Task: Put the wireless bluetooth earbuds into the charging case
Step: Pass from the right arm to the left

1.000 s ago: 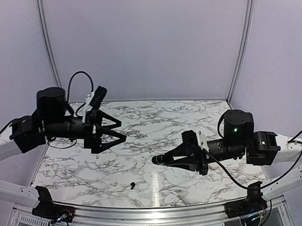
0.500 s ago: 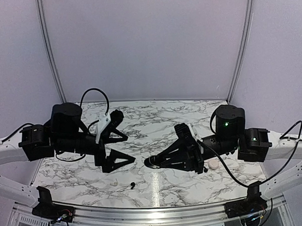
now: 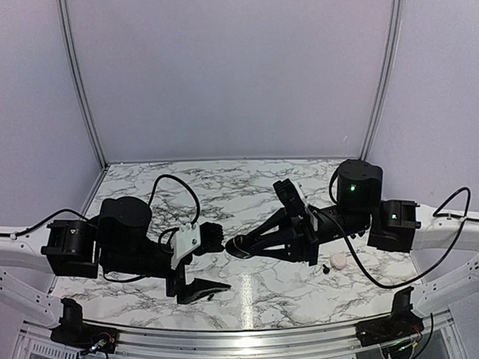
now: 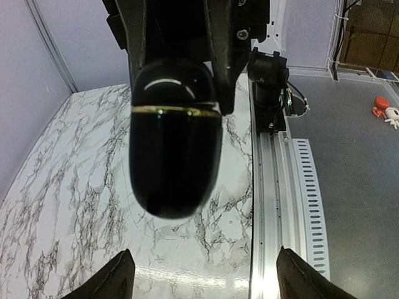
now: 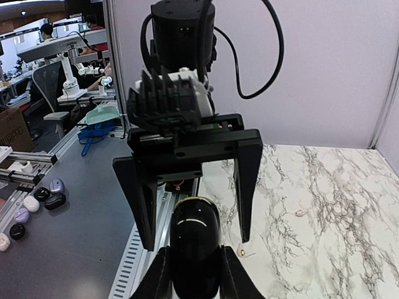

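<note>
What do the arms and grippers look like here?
The left arm and right arm have white links, black cylindrical joints and looping black cables; two green lights glow on the right one. The left gripper and right gripper are black, with triangular braced jaws. A white bracket and finned black block sit behind the left one's.

White grey-veined marble tabletop, bright glare streak near front, pale lilac panel walls on three sides, slim metal corner posts, aluminium rail along near edge, grey floor beyond, office chair in distance.
</note>
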